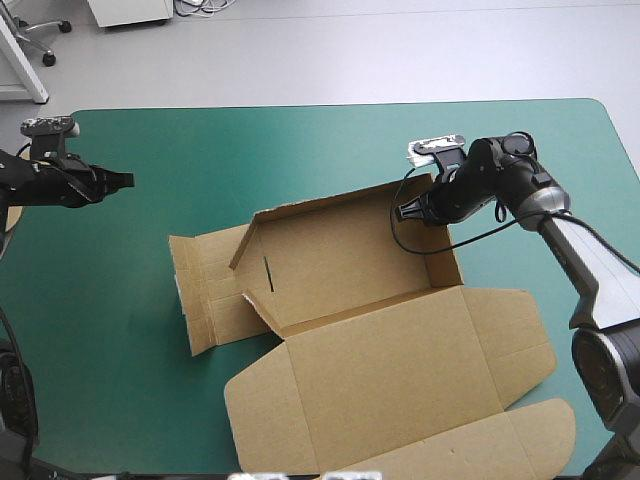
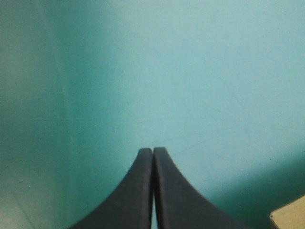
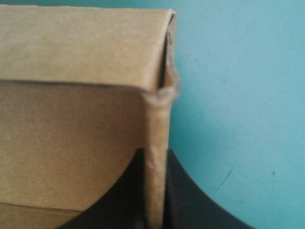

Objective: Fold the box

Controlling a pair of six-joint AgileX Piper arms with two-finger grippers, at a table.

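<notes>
Gripping a raised wall of the box (image 1: 350, 265) at its far right corner, the right hand (image 1: 403, 212) is nearer, while the clenched, empty left hand (image 1: 127, 180) hovers well apart to the left.

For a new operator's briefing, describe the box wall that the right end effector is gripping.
Mid-table on the teal-green cover lies the brown box. Its wall at the far right corner stands upright, the only one pinched by the right end effector.
</notes>
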